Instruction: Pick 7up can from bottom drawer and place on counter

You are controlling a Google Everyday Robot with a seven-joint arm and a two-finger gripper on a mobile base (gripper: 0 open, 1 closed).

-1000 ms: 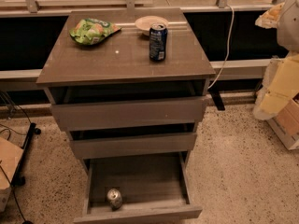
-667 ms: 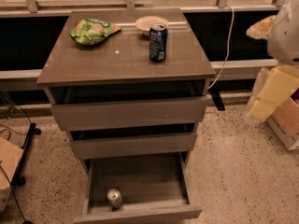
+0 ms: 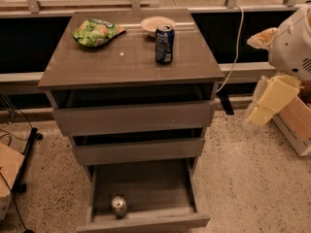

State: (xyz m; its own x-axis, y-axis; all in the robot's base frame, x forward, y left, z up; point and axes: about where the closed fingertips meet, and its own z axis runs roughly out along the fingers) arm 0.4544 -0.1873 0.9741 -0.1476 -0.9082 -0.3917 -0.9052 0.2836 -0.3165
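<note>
Drawer cabinet and surroundings. The tabletop (image 3: pixel 97 67) carries a snack bag (image 3: pixel 97 31) at rear left, a dish (image 3: pixel 156 23) at rear centre, and a tall can (image 3: pixel 164 44) just in front of the dish, right of centre. Below it are stacked the top drawer (image 3: pixel 133 118), the middle drawer (image 3: pixel 138 151) and the bottom drawer (image 3: pixel 146 222), the last pulled out farthest. The 7up can (image 3: pixel 119 206) sits inside the bottom drawer, front left, near the front panel. The end effector (image 3: pixel 270 81) hangs right of the cabinet, well apart from it, higher than the tabletop. A crate (image 3: pixel 296 130) stands on the floor at far right, below the end effector.
</note>
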